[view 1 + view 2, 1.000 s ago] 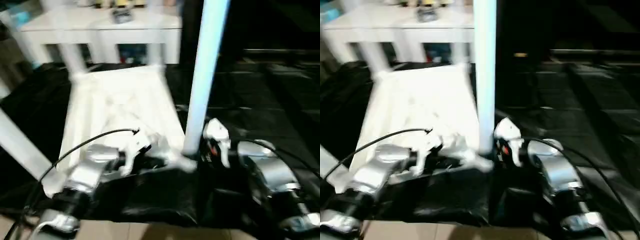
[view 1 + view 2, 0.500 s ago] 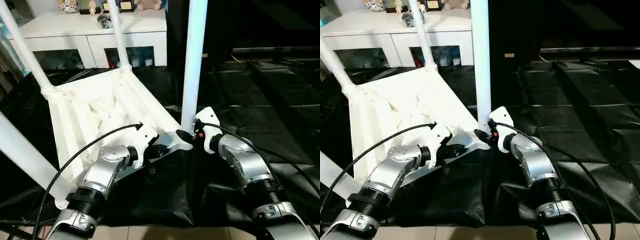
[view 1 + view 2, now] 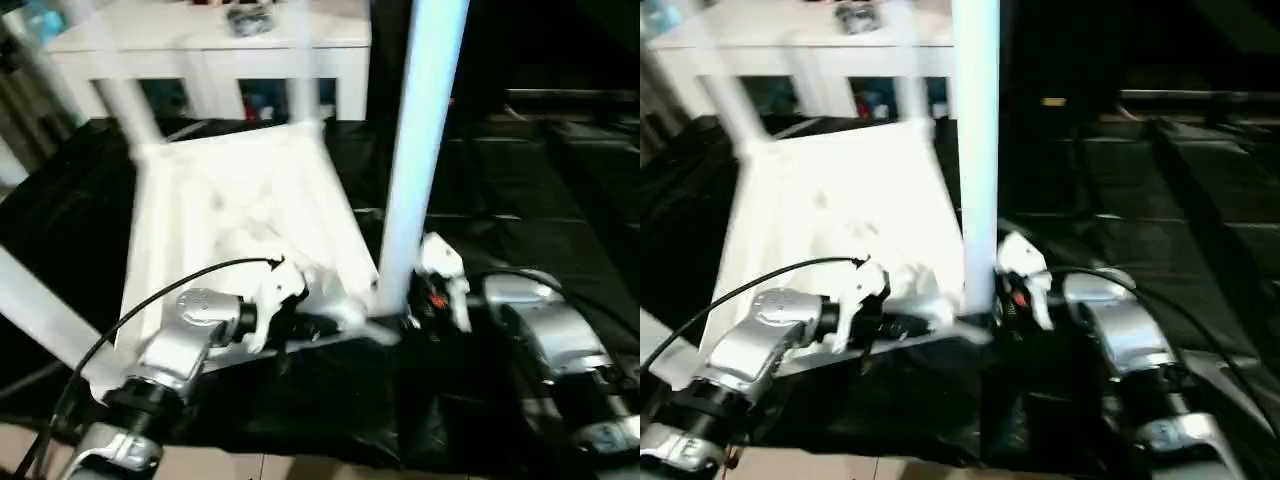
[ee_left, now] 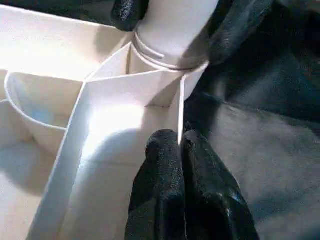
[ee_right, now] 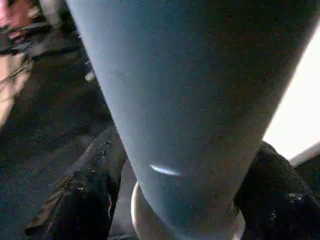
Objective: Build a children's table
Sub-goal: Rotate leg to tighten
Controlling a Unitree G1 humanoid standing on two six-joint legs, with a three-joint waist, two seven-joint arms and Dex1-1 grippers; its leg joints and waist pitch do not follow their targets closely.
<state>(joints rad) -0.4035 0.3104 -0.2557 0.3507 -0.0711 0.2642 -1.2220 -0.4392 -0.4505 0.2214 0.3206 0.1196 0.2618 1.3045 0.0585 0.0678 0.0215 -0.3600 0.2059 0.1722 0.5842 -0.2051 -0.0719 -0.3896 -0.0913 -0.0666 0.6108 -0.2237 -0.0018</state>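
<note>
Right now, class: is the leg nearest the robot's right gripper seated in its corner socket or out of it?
Seated: the leg stands upright, its base inside the tabletop's round corner socket.

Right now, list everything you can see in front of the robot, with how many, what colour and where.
Tabletop: one, white, ribbed underside up, lying on the black sheet.
Near leg: one, white, upright in the near right corner socket.
Other legs: three, white, standing at the other corners.
Black sheet: one, covering the floor.
Cabinet: one, white, glass-fronted, behind the tabletop, small items on top.
Left gripper: black fingers pinched shut on the tabletop's edge wall by the near socket.
Right gripper: black fingers either side of the near leg's base.
</note>
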